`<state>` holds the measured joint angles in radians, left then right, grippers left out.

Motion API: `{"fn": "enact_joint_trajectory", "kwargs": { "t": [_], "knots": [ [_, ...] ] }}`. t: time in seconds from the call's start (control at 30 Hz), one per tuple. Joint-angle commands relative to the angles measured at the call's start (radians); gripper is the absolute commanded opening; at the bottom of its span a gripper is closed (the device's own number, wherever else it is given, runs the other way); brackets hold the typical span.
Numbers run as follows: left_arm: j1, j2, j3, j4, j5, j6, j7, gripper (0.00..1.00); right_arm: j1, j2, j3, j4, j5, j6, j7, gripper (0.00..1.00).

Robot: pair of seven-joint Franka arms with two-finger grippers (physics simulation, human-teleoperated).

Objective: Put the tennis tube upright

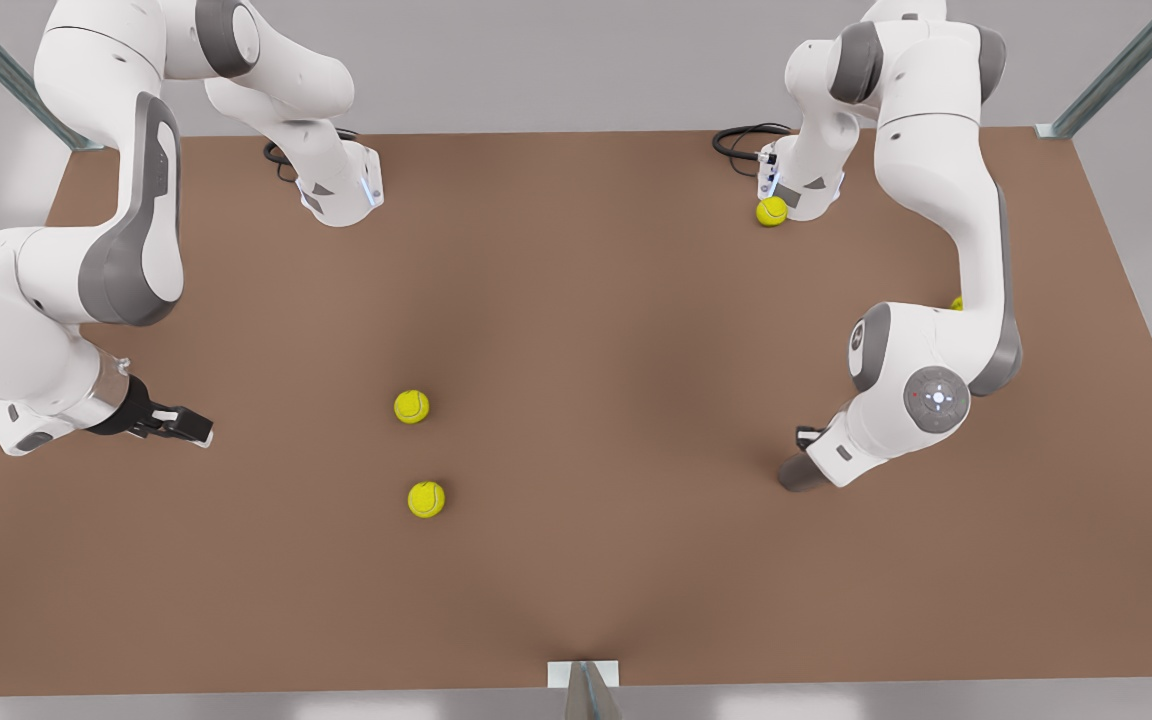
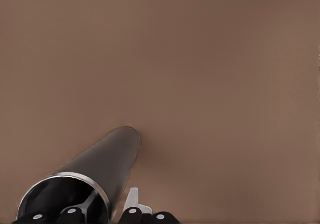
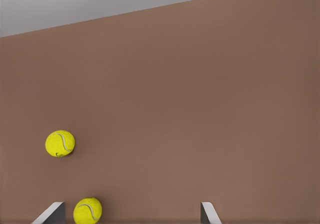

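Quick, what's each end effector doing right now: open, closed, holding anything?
Left end effector: closed on the tennis tube at its rim, one finger inside, one outside.
Right end effector: open, holding nothing.

2 arms are seen mounted at the far edge of the table, both bent forward at the elbow.

Right arm [image 1: 131, 250], at the front view's left: the wrist is held low over the near-left area. The right gripper [image 1: 198, 430] [image 3: 131, 216] is pointed nearly level toward the table's middle. Its 2 fingers [image 3: 52, 213] are seen spread wide apart, with nothing between them.

Left arm [image 1: 976, 250], at the front view's right: the forearm is folded down and the wrist is tilted toward the near side. The left gripper [image 1: 808, 440] [image 2: 112, 209] is closed across the rim wall of the tennis tube [image 1: 796, 473] [image 2: 107, 159], 1 finger inside the mouth and 1 outside.
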<state>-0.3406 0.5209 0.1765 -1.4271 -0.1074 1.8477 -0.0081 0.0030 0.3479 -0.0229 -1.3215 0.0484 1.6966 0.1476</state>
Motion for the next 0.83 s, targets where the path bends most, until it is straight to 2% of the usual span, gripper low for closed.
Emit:
{"fn": "enact_joint_trajectory", "kwargs": {
  "t": [0.0, 0.1, 0.23, 0.3, 0.33, 0.37, 0.4, 0.8],
  "knots": [
    [0.000, -0.001, 0.000, 0.001, 0.002, 0.001, -0.061, 1.00, 0.000, -0.001, 0.000, 0.001, 0.001, 0.000, 0.000, 1.00],
    [0.000, -0.024, 0.001, 0.014, 0.011, -0.022, -0.056, 1.00, 0.000, -0.001, 0.000, 0.001, 0.001, 0.000, 0.000, 1.00],
    [0.000, -0.249, 0.003, 0.019, 0.020, -0.291, -0.058, 1.00, 0.000, -0.001, 0.000, -0.001, 0.001, 0.000, 0.000, 1.00],
    [0.000, -0.406, 0.001, 0.018, 0.041, -0.406, 0.098, 1.00, 0.000, -0.001, 0.000, -0.001, 0.001, 0.000, 0.001, 1.00],
    [0.000, -0.473, 0.001, -0.047, 0.061, -0.401, 0.105, 1.00, 0.000, -0.001, 0.000, -0.001, 0.001, 0.000, 0.001, 1.00],
    [0.000, -0.646, -0.011, -0.333, 0.110, -0.178, 0.074, 1.00, 0.000, -0.001, 0.000, -0.001, 0.001, 0.000, 0.000, 1.00],
    [0.000, -0.671, -0.015, -0.380, 0.126, -0.157, 0.060, 1.00, 0.000, -0.001, 0.000, -0.001, 0.001, 0.000, 0.000, 1.00],
    [0.000, -0.684, -0.054, -0.381, 0.161, -0.236, 0.025, 1.00, 0.006, -0.003, 0.000, -0.001, -0.001, 0.000, 0.000, 1.00]
  ]
}}
